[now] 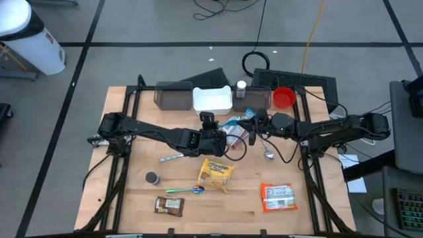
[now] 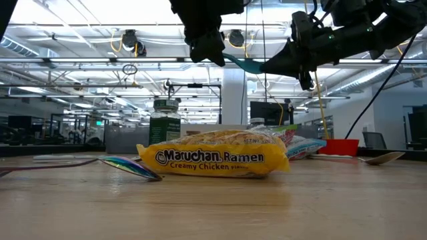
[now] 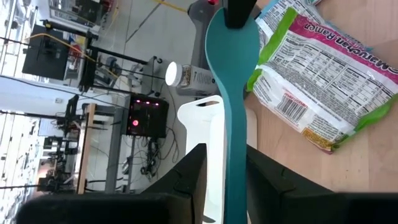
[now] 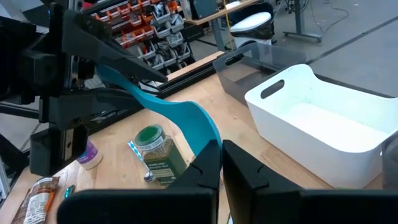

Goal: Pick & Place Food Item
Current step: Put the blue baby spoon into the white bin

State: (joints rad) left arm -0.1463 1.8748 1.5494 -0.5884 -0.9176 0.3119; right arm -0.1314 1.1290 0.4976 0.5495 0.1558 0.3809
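nearest in the low view, the yellow maruchan ramen packet lay flat at the centre of the wooden table, with a rainbow spoon just to its left. from above, that packet sat in the lower middle of the frame. a brown snack bar lay at the lower left and an orange packet at the lower right. above the yellow packet, mid-frame, my two arms met over a second ramen packet with pink and green print. my right gripper was closed on the broad blade of a teal spatula, which hung in the air above the table. my left gripper sat around the handle end of the same spatula. whether it truly clamped the handle i could not tell. neither gripper had hold of any food. a green-lidded spice jar stood on the table below the blade. farther back, at the upper middle of the overhead frame, stood a white bin, with a red bowl to its right.
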